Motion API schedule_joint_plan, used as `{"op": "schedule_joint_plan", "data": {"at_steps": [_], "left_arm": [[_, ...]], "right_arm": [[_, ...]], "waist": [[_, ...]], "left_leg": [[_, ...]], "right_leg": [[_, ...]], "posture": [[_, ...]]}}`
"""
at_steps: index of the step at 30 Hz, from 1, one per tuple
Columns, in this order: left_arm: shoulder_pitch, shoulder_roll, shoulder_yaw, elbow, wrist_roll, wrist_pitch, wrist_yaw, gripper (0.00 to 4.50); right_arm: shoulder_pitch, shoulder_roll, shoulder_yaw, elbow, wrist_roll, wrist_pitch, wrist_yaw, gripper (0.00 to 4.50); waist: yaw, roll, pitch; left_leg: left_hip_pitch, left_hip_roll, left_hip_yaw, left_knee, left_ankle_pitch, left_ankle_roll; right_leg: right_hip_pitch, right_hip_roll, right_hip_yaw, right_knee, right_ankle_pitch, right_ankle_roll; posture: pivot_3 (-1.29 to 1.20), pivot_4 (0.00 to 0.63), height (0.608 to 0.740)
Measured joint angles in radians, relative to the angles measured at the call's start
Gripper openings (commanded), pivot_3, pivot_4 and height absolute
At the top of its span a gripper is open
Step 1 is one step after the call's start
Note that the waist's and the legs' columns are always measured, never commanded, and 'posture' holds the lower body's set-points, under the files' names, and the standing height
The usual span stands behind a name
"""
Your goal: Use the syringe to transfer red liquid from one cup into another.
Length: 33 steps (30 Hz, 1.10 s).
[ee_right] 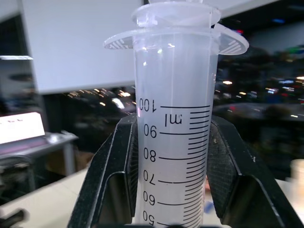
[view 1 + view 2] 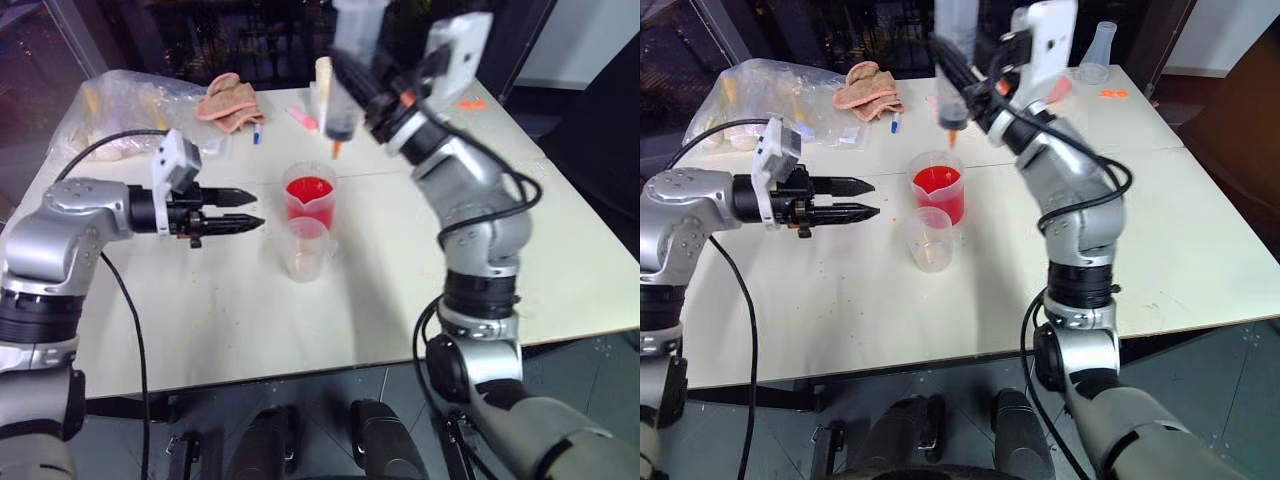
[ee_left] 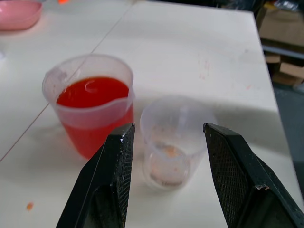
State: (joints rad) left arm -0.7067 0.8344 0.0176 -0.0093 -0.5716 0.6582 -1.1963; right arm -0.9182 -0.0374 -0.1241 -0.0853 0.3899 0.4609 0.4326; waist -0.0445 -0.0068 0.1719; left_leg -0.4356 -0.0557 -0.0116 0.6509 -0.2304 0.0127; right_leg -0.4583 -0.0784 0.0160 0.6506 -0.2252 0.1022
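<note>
Head views, step: you have the syringe (image 2: 345,75) clamped by its barrel in the right gripper (image 2: 372,92), lifted above the spouted beaker (image 2: 309,196) with the orange tip pointing down. I judge this as the approach before the draw; the dark part low in the barrel is the plunger's seal, pushed in.
Head views, left gripper: your left gripper (image 2: 243,210) hangs level with its fingers apart, gripping nothing, aimed at the small cup (image 2: 306,248), which stands just past its fingertips.
Head views, next move: lower the tip into the red liquid in the beaker, which touches or nearly touches the small cup on the side nearer you, then pull the plunger; the left gripper goes up to the syringe next.
Left wrist view: the small cup (image 3: 175,142) sits framed between the two open fingers (image 3: 114,175), nearly empty with orange-red traces at the bottom; the red liquid (image 3: 92,92) fills the beaker just beside it.
Right wrist view: the right fingers (image 1: 116,166) press both sides of the scale-marked barrel (image 1: 173,142).
Around: a crumpled cloth (image 2: 230,100), a plastic bag (image 2: 125,100) and a conical flask (image 2: 1100,45) lie well beyond both grippers, clear of the path.
In the way: the beaker's rim crowds the small cup, so a stray tip could drip back or knock either one.
</note>
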Motion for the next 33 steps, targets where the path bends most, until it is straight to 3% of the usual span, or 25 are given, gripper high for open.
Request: {"op": "schedule_joint_plan", "data": {"at_steps": [7, 17, 33], "left_arm": [[-0.016, -0.002, 0.013, -0.002, -0.038, 0.058, 0.01, 2.42], [-0.061, -0.002, 0.056, -0.015, -0.092, 0.117, 0.046, 2.42], [-0.241, -0.11, 0.026, 0.153, -0.016, 0.051, 0.113, 2.42]], "right_arm": [[0.047, 0.037, 0.114, 0.246, -0.119, -0.324, 0.037, 1.35], [0.057, 0.049, 0.158, 0.61, -0.221, -0.645, 0.066, 1.35], [0.053, 0.059, 0.158, 0.72, -0.248, -0.753, 0.063, 1.35]], "waist": [[0.0, 0.0, 0.0], [-0.001, 0.0, 0.0], [-0.001, 0.0, 0.0]], "left_leg": [[0.002, 0.0, 0.0, 0.0, 0.0, 0.0], [0.003, 0.0, 0.0, -0.001, 0.0, -0.001], [0.003, 0.0, 0.0, -0.001, 0.002, -0.004]], "right_leg": [[0.002, 0.0, 0.0, 0.0, 0.0, 0.0], [0.002, 0.0, 0.001, 0.0, 0.0, 0.0], [0.003, 0.001, 0.001, 0.0, 0.0, 0.0]], "posture": [[0.0, 0.15, 0.74], [0.0, 0.15, 0.74], [0.0, 0.15, 0.74]]}}
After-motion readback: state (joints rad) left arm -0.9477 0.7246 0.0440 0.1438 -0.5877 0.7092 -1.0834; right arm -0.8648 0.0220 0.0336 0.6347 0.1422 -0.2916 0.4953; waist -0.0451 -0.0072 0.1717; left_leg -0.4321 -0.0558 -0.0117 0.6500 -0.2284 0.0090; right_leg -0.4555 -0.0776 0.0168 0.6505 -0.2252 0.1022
